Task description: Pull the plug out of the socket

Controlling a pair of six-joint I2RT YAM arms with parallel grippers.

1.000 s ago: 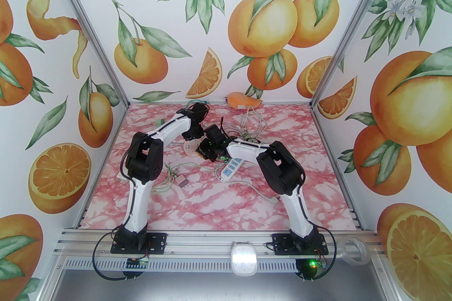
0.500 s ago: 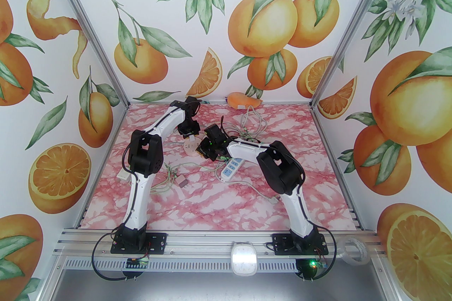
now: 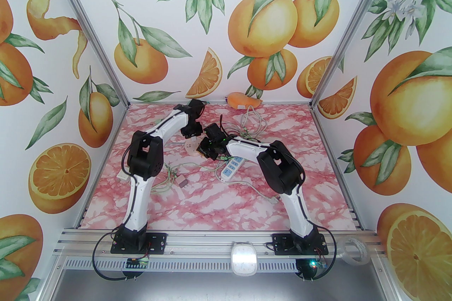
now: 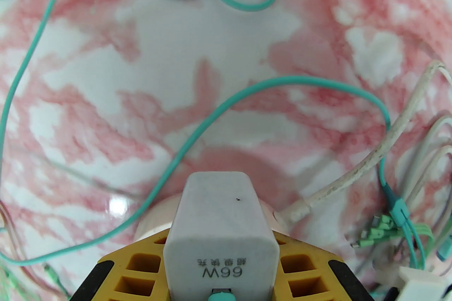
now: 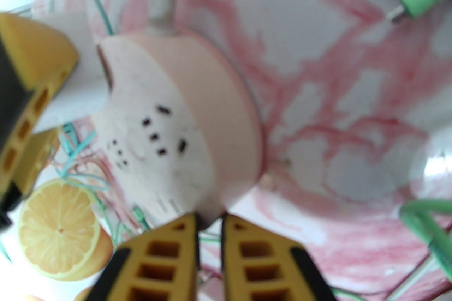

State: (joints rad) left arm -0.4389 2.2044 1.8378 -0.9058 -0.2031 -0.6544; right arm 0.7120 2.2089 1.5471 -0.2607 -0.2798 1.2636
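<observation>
White plug (image 4: 219, 218), marked 66W, sits clamped between the yellow fingers (image 4: 122, 273) of the L end effector (image 4: 220, 259). We see its far end against the round pink socket (image 4: 155, 222); whether the pins are seated, we cannot tell. The R end effector (image 5: 210, 222) is nearly closed, pinching the socket rim. In the R wrist view the socket face, w/ its slot holes, shows at a slant above the pink marble tabletop (image 5: 335, 63). A white cable (image 4: 388, 140) enters the socket side. A teal wire (image 4: 282, 80) loops across the tabletop beyond the plug. Top view: both end effectors meet approx. mid-tabletop, toward the back.
</observation>
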